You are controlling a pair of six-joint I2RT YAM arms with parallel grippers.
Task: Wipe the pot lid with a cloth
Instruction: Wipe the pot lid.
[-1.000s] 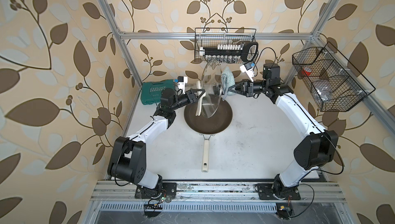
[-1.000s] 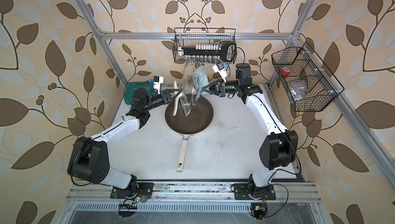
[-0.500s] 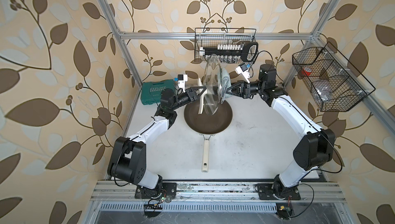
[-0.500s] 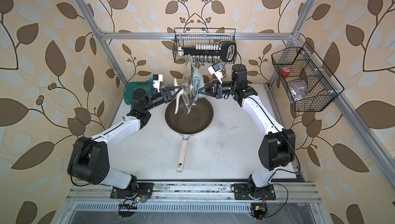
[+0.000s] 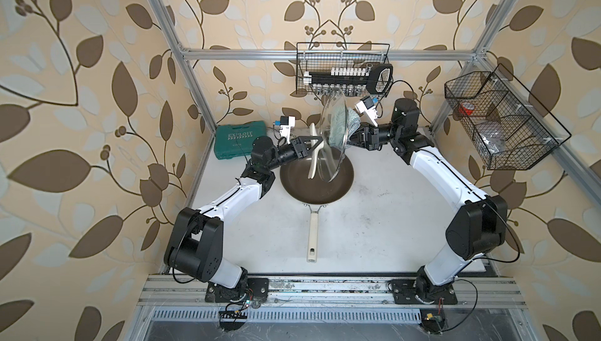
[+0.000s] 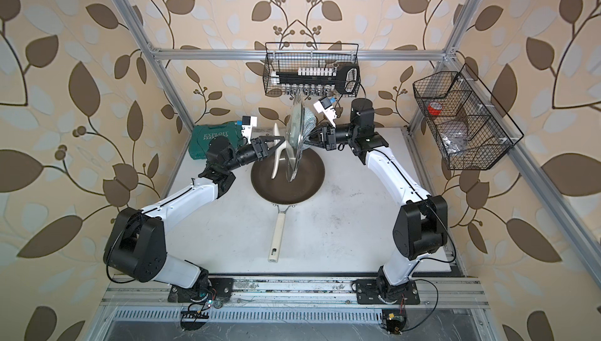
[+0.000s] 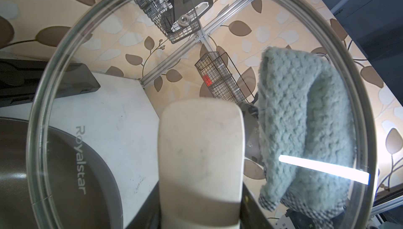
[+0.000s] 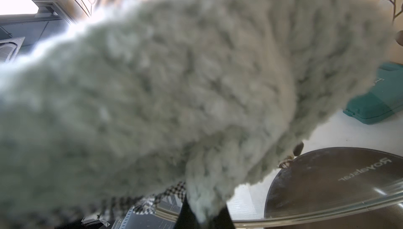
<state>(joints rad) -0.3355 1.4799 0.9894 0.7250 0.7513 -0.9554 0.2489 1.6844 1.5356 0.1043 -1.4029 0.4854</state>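
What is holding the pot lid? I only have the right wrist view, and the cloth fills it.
Observer: The left gripper is shut on the cream handle of the pot lid, holding it on edge over the frying pan.
Operator: Who has the cloth?
Observer: The right gripper, shut on it.
Operator: Touching glass?
Observer: In the left wrist view it looks pressed against the lid's far face.

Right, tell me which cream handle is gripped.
The long flat cream-white handle across the clear glass pot lid: the left gripper is shut on it. The cream stick handle of the dark brown frying pan lies free on the table.
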